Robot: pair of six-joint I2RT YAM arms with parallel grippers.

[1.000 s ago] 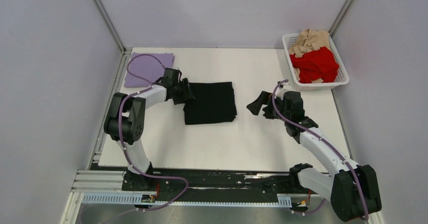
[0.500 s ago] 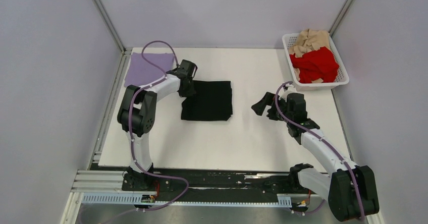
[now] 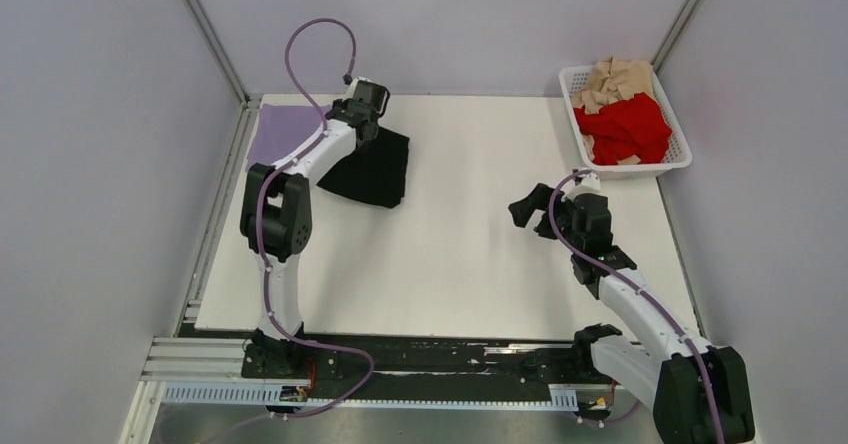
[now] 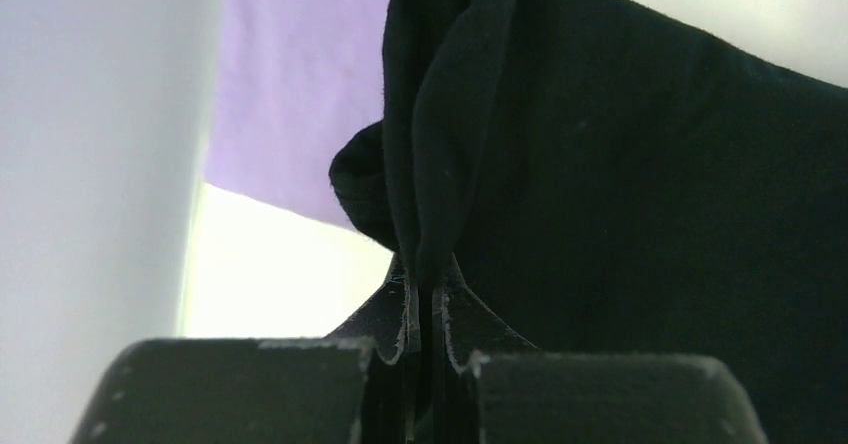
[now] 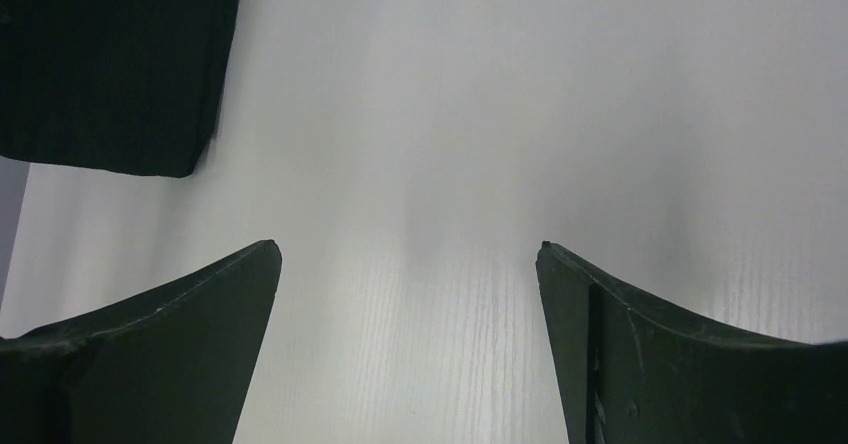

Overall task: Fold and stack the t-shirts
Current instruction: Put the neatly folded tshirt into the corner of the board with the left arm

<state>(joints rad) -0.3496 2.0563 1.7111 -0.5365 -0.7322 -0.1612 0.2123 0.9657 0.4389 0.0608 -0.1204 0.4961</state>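
My left gripper (image 3: 366, 124) is shut on the edge of the folded black t-shirt (image 3: 375, 169) and holds it lifted at the back left, beside the folded lavender t-shirt (image 3: 275, 136). In the left wrist view the black t-shirt (image 4: 640, 204) bunches between the closed jaws of my left gripper (image 4: 421, 294), with the lavender t-shirt (image 4: 290, 84) behind. My right gripper (image 3: 528, 207) is open and empty over bare table; it shows in the right wrist view (image 5: 408, 254), with a corner of the black t-shirt (image 5: 110, 64) at upper left. The red t-shirt (image 3: 622, 127) and tan t-shirt (image 3: 612, 81) lie crumpled in the basket.
A white plastic basket (image 3: 680, 156) stands at the back right corner of the white table (image 3: 450, 274). Grey walls and metal frame posts enclose the table on three sides. The left arm's purple cable (image 3: 320, 34) arcs high above the back left.
My left gripper has carried the black t-shirt from the table's middle back and left toward the lavender one. My right gripper has barely moved.
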